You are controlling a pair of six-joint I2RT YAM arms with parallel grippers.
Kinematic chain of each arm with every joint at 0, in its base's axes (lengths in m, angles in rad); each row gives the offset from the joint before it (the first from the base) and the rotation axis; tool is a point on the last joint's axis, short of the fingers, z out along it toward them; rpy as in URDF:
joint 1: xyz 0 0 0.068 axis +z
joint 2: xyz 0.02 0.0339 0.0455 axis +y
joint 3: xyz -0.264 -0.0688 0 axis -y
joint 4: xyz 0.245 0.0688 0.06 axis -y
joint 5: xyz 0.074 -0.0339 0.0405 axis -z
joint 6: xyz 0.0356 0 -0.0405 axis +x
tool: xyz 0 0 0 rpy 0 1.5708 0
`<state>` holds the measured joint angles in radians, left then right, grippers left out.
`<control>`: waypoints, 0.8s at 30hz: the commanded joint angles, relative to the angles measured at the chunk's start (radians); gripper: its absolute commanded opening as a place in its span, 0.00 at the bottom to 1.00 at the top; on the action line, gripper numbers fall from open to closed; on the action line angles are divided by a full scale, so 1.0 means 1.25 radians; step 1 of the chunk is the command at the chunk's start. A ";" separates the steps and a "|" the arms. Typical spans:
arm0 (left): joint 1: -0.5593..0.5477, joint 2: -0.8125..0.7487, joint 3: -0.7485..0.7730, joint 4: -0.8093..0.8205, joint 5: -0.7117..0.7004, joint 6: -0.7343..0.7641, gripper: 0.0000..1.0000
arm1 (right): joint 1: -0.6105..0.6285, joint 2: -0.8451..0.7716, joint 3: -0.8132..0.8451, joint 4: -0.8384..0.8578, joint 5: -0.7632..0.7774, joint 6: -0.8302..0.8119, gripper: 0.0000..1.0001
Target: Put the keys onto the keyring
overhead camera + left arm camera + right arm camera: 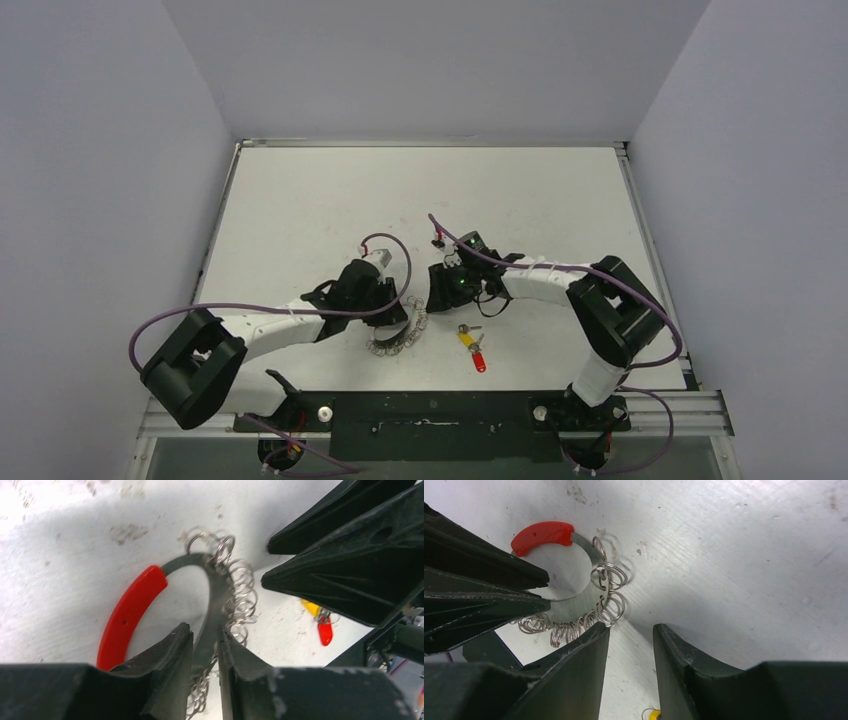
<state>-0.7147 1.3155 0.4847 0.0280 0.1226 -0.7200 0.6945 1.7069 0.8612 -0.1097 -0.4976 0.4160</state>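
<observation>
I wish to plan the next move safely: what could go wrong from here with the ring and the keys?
1. The left gripper is slightly open over the thin band of the keyring; a push could twist it.
2. The open right gripper sits against the small rings; a finger might snag them.
3. Both grippers are very close and may bump. The keys lie apart, not yet picked up.

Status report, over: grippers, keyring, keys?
Left gripper slightly open at keyring. Right gripper open, empty, beside it. Keys loose on table, unthreaded. No obstruction seen.
</observation>
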 commanded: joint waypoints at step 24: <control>-0.004 0.232 0.176 0.149 0.060 0.000 0.00 | -0.092 -0.101 -0.052 0.034 -0.060 0.000 0.38</control>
<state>-0.7147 1.6051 0.6540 0.1875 0.1680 -0.7574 0.5877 1.6264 0.8009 -0.0914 -0.5552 0.4305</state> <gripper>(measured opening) 0.007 0.381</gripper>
